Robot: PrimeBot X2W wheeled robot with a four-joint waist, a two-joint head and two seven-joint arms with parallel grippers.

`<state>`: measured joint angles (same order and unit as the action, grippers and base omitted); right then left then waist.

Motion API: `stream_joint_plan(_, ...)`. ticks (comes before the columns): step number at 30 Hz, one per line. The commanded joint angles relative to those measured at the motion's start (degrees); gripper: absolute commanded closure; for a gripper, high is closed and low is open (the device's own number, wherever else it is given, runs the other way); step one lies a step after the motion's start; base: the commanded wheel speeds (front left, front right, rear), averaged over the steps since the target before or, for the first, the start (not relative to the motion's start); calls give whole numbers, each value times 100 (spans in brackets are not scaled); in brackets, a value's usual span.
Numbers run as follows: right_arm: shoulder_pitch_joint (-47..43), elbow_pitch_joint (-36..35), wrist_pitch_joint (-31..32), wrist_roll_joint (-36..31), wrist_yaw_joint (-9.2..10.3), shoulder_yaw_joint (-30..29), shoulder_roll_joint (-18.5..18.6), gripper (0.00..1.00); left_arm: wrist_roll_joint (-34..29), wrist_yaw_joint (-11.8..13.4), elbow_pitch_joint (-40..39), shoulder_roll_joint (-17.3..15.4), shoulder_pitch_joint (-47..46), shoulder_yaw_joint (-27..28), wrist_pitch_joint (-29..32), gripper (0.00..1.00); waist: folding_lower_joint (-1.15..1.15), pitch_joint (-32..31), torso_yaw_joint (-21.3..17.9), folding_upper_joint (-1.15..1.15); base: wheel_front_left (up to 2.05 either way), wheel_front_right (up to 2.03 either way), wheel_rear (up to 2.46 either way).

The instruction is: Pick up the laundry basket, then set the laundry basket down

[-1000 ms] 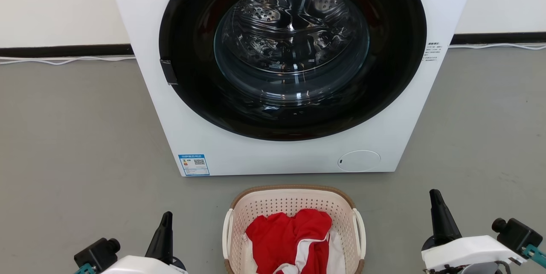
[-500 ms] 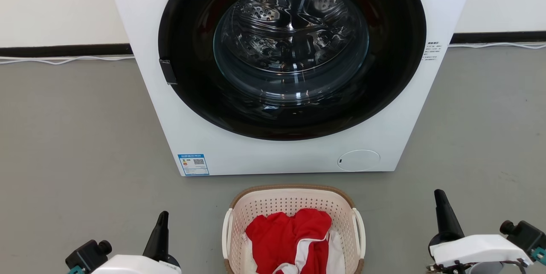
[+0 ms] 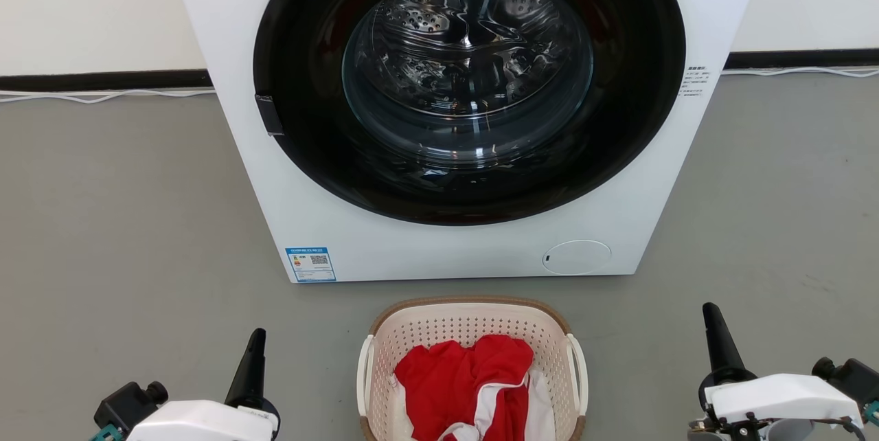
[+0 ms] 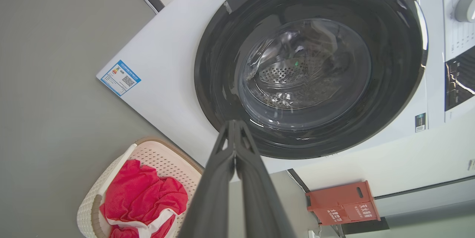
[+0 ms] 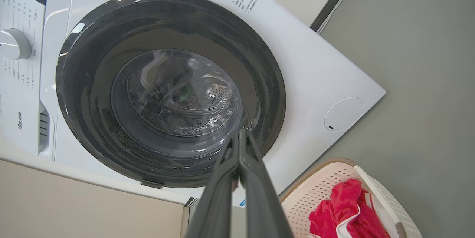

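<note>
The laundry basket (image 3: 446, 326) is cream with perforated walls, a brown rim and white side handles. It stands on the grey floor at the bottom centre of the head view, with red and white clothes (image 3: 467, 386) inside. My left gripper (image 3: 255, 336) is shut, well to the basket's left and apart from it. On the basket's far right my right gripper (image 3: 710, 310) is shut too, holding nothing. The basket (image 4: 156, 154) appears at the lower left of the left wrist view, beside the shut left gripper (image 4: 233, 124). It (image 5: 323, 188) lies at the lower right of the right wrist view, near the right gripper (image 5: 240, 132).
A white washing machine (image 3: 384, 249) with a round dark glass door (image 3: 470, 77) stands just behind the basket. White cables (image 3: 103, 96) run along the wall base. A red box (image 4: 341, 202) sits by the wall in the left wrist view. Open grey floor lies either side.
Both grippers have drifted outward, away from the basket: the left one to the left and slightly up, the right one to the right. The basket has not moved.
</note>
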<state>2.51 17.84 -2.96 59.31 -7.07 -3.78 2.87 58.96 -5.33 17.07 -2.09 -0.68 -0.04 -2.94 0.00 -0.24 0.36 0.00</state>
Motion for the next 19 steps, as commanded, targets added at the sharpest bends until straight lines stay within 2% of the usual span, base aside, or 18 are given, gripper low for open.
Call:
stream_joint_plan(1, 263, -174, 70, 161, -24, 31, 20, 100, 186, -70, -162, -50, -297, 140, 51, 100, 0, 1, -1, 0, 0, 0, 0)
stream_joint_plan(19, 299, -244, 369, 1225, -30, -74, 13, 100, 1254, -120, -209, -60, -384, 316, 355, 100, 0, 15, -13, 0, 0, 0, 0)
